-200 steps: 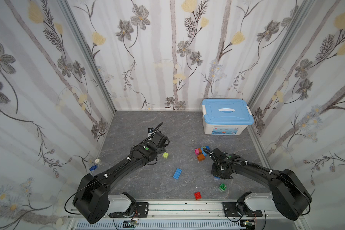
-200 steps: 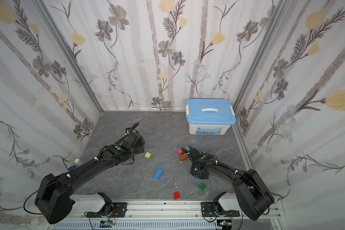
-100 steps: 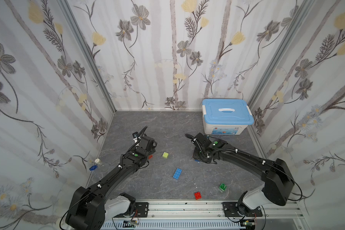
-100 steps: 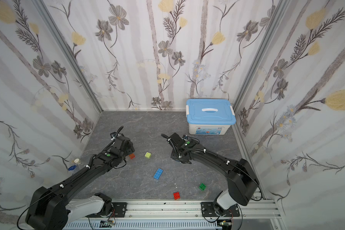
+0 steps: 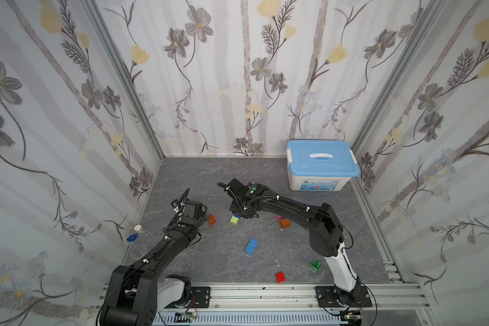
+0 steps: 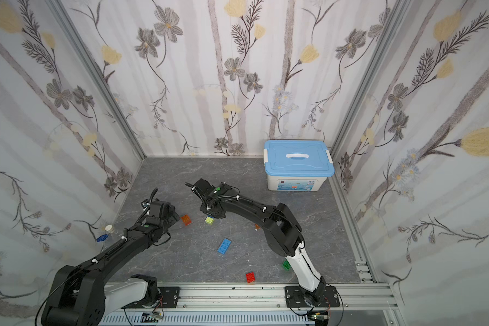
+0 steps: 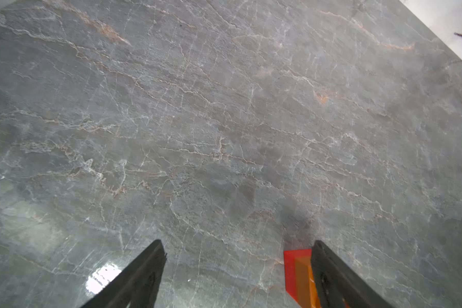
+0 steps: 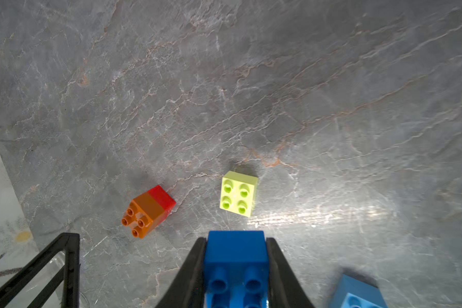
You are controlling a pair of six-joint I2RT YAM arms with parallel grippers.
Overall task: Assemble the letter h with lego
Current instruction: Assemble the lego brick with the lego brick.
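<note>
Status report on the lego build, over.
Left claw open, orange-on-red stack beside one finger, ungripped. Right claw shut on blue brick. Lime brick close by it; no h built yet.

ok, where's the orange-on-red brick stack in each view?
Both top views: orange-on-red brick stack lies on the table, a gap from the lime brick.
Left wrist: at the lower right, partly hidden by one finger.
Right wrist: beyond the gripped blue brick, beside the lime brick.
Shared landmark: lime brick, absent only from the left wrist view.
</note>
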